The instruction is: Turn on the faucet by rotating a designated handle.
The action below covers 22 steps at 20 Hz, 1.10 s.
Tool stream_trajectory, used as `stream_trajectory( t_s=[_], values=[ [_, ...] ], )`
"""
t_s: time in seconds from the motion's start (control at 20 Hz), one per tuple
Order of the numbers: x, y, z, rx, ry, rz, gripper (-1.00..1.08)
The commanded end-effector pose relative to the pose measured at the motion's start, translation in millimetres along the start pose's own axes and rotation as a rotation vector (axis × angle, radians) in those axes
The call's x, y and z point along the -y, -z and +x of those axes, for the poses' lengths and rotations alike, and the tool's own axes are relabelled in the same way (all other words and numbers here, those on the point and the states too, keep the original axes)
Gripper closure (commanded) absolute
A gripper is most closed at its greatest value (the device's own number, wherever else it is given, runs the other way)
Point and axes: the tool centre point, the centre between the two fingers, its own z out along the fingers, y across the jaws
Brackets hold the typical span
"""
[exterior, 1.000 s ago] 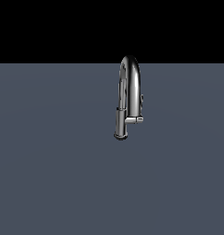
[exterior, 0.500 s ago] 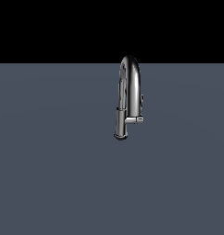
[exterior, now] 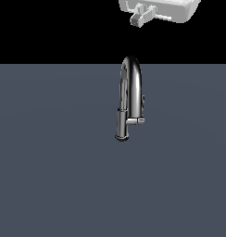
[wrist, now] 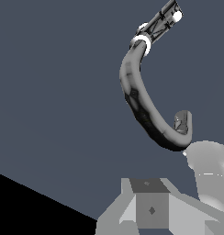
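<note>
The faucet point(exterior: 129, 99) stands on the grey surface point(exterior: 50, 176), its handle point(exterior: 141, 120) on the exterior view's right. The gripper point(exterior: 142, 16) hangs well above it, touching nothing; whether the jaws are released or clenched cannot be told.

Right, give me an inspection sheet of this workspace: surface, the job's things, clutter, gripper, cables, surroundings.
Surface: flat blue-grey floor, uniform.
Faucet: chrome gooseneck faucet standing upright near the middle of the exterior view, spray head hanging down beside the arch.
Handle: small lever at the end of the short side stub, pointing to the exterior view's right; nothing touches it.
Clutter: nothing seen.
Gripper: gripper at the top edge of the exterior view, well above the faucet and apart from it; whether its jaws are open cannot be told.
Cables: nothing seen.
Surroundings: plain black backdrop behind the floor.
</note>
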Motion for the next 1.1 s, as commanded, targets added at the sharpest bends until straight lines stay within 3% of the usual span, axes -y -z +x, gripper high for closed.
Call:
stream_trajectory(
  t_s=[0.0, 1.05],
  values=[
    [0, 0, 17, 0.042, -0.035, 0.039, 1.08],
    [-27, -45, 169, 0.449, -0.389, 0.424, 1.08]
  ],
)
